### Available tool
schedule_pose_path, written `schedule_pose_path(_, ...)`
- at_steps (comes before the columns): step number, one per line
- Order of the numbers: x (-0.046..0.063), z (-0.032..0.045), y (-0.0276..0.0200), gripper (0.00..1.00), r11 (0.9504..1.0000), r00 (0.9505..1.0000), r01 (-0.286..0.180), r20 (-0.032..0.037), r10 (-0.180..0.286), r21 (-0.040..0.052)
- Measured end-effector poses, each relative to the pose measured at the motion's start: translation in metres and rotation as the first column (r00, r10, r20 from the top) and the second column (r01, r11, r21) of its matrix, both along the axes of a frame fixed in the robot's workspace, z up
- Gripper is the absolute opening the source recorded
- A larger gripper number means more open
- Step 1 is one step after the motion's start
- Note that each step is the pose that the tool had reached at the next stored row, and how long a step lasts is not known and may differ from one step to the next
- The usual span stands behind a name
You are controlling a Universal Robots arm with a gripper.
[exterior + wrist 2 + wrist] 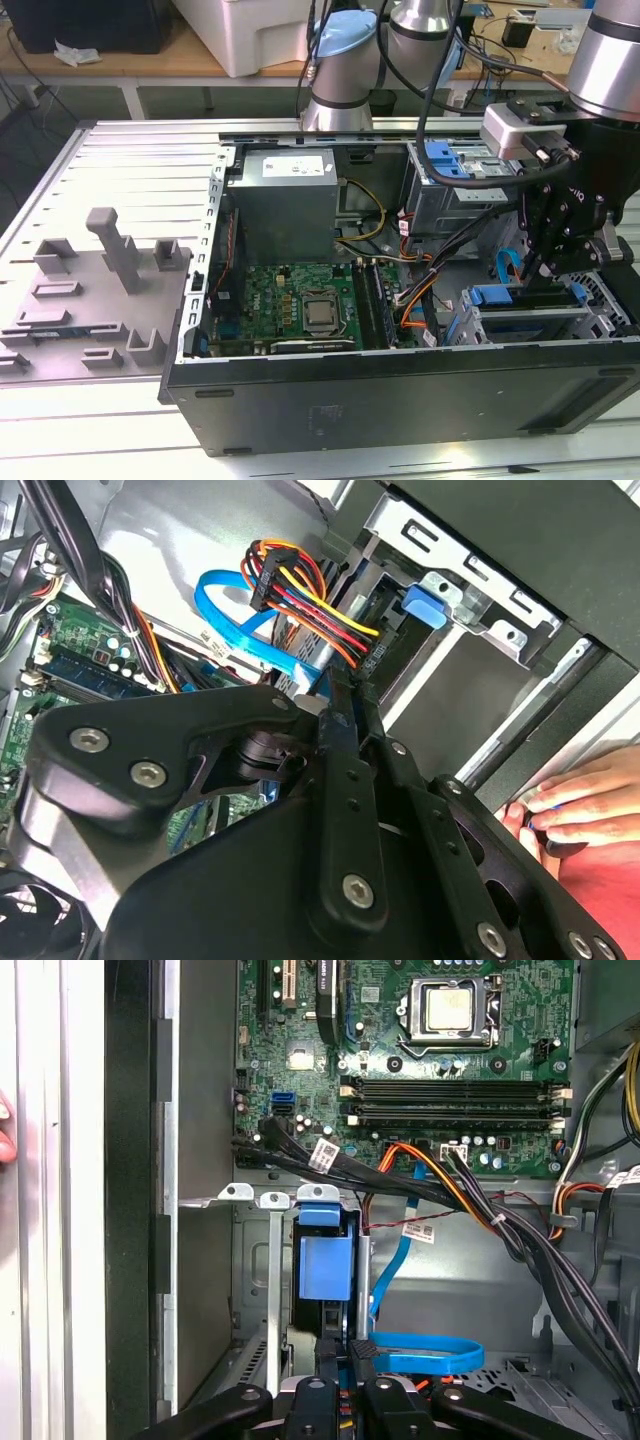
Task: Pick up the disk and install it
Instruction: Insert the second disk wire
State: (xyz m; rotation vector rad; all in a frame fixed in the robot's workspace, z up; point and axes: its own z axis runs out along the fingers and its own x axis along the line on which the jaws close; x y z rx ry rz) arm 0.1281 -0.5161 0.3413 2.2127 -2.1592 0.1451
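The disk [325, 1260] sits edge-on in a slot of the grey drive cage [255, 1290] at the case's corner. Its blue end handle [425, 605] points toward the motherboard. In the exterior view the handle [490, 296] shows at the cage's top on the exterior view's right. My gripper [342, 1352] reaches down into the case at the disk's other end, its black fingers [362, 1355] drawn close on the disk's thin edge. In the second wrist view my gripper [350, 705] meets the disk just below a multicoloured power plug [300, 585]. The exterior view shows my gripper [545, 268] mostly above the case.
A blue flat cable [425, 1352] and black cable bundles [560, 1260] lie beside the cage. The motherboard [300, 300] fills part of the case floor. A blue bracket [445, 160] tops the rear drive cage. A person's hand [570, 800] is beside the case. Grey fixtures [115, 250] stand at the exterior view's left.
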Motion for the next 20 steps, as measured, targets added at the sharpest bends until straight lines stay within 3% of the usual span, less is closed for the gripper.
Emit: schedule_pose_path(20, -0.0001, -0.0029, 0.0, 0.16, 1.0, 1.0, 0.0, 0.0, 0.0, -0.0001)
